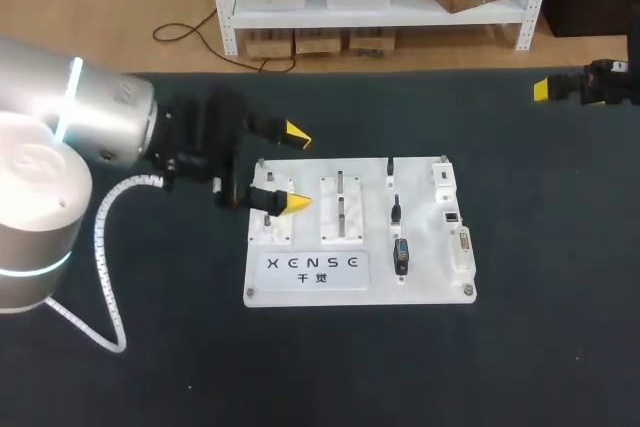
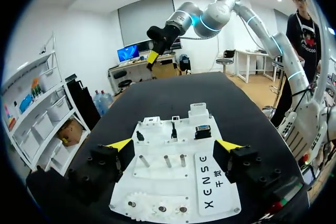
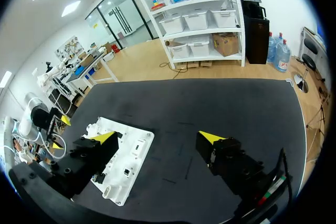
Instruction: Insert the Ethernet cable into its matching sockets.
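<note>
A flat white plastic board lies on the matte black table. A thin black Ethernet cable lies on its right half, near small square sockets. Metal pegs stand to the cable's left. The left gripper hangs spread wide and empty over the board's left end. The right gripper, equally wide and empty, is far right, off the board.

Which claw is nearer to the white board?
Left. The left claw hovers over the left part of the board; the right claw is past its far right corner.
</note>
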Robot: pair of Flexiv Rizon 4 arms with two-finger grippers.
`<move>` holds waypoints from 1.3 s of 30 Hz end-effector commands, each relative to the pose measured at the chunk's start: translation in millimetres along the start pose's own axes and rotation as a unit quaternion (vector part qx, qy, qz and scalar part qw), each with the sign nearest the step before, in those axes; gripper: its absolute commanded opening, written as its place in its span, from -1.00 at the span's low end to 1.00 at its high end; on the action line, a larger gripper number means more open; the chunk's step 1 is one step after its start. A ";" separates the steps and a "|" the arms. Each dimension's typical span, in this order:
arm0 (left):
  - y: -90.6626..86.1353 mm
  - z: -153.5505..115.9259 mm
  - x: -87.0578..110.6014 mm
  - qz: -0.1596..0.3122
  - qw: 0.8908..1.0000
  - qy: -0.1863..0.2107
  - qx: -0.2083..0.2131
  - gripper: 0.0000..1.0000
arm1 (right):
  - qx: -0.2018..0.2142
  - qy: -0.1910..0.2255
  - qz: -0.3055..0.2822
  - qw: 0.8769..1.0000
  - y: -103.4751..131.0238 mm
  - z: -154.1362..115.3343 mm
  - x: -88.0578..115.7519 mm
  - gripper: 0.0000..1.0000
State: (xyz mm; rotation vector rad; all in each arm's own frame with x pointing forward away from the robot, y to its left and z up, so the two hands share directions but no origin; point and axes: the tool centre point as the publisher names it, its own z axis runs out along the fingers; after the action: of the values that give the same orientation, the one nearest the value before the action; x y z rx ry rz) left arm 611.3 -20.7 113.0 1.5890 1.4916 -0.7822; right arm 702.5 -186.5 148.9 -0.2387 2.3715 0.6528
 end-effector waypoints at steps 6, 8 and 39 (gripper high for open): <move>-0.9 17.9 15.1 -0.011 1.000 0.027 0.010 1.00 | 0.001 0.000 0.000 1.000 0.5 -0.7 0.3 1.00; -1.6 18.8 16.7 -0.015 0.999 0.030 0.010 1.00 | 0.001 0.000 0.000 1.000 0.5 -0.7 0.3 1.00; -1.0 22.6 18.8 -0.033 0.998 0.050 0.002 1.00 | 0.028 0.035 -0.011 0.999 59.4 26.5 0.5 1.00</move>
State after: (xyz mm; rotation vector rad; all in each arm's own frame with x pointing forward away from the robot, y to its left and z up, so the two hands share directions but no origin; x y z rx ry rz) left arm 613.4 -30.2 86.7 1.6090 1.6206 -0.7540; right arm 694.6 -143.8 150.6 -0.3024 2.4090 0.6738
